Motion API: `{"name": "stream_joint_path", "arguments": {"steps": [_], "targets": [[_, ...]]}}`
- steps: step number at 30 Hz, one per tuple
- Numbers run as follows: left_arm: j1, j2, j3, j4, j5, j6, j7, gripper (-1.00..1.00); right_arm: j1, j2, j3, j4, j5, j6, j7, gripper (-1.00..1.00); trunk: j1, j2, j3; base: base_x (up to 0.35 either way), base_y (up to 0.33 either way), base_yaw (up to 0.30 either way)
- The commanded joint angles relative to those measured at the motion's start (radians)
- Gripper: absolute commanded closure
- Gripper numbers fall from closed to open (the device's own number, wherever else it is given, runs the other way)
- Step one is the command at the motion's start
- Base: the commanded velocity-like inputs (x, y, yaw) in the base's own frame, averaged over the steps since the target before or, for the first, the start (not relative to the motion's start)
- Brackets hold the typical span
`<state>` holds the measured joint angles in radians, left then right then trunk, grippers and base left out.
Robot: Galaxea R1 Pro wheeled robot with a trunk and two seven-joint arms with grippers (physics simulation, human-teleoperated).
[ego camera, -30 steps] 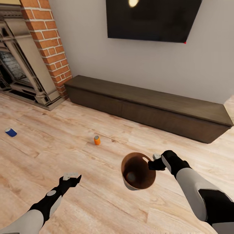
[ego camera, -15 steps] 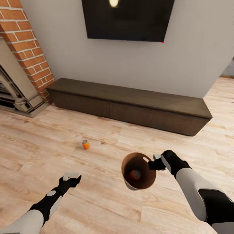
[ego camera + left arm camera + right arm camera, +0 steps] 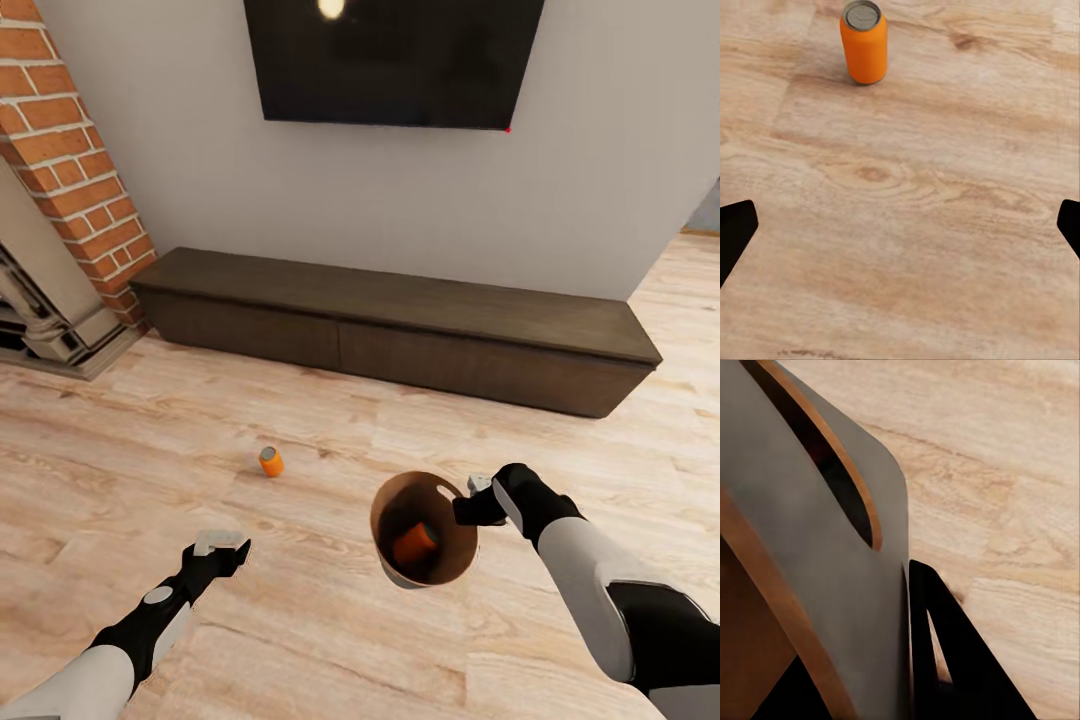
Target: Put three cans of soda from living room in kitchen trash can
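My right gripper [image 3: 470, 503] is shut on the rim of the trash can [image 3: 452, 500], holding the grey, copper-lined bin tilted above the floor. One orange soda can [image 3: 414, 543] lies inside it. A second orange soda can [image 3: 270, 461] stands upright on the wood floor, ahead of my left gripper [image 3: 222, 545], which hangs open and empty. In the left wrist view that can [image 3: 864, 41] is beyond the spread fingertips [image 3: 735, 225]. In the right wrist view the bin's wall [image 3: 825, 585] sits pressed against one finger [image 3: 945, 660]. The blue can is out of view.
A long low dark-brown cabinet [image 3: 400, 330] runs along the grey wall under a black screen [image 3: 390, 60]. The brick column [image 3: 70, 150] and fireplace base [image 3: 50, 330] stand at the left. Light wood floor [image 3: 300, 620] spreads around me.
The camera has swung right, so the blue can and most of the fireplace have left the view. The orange can inside the bin has rolled into sight. Both arms hold their pose.
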<state>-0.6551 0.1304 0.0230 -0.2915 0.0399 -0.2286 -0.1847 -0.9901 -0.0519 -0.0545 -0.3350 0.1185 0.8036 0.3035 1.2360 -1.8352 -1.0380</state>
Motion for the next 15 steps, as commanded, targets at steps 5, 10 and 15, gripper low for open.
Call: {"name": "stream_joint_path", "arguments": {"steps": [5,10,15], "targets": [[0.0,0.0,0.0,0.0,0.0,0.0,0.001,-1.0,0.004,0.008,-0.004,-0.002,-0.022,0.003,0.005,1.0,0.0,0.0,0.0,0.173,0.29,-0.003],[0.0,0.0,0.0,0.0,0.0,0.0,0.001,-1.0,0.005,0.01,-0.004,-0.003,-0.022,0.003,0.005,1.0,0.0,0.0,0.0,0.188,0.29,-0.114],[0.0,0.0,0.0,0.0,0.0,0.0,0.0,-1.0,0.005,0.011,-0.004,-0.003,-0.022,0.003,0.005,1.0,0.0,0.0,0.0,0.196,0.288,-0.219]]}}
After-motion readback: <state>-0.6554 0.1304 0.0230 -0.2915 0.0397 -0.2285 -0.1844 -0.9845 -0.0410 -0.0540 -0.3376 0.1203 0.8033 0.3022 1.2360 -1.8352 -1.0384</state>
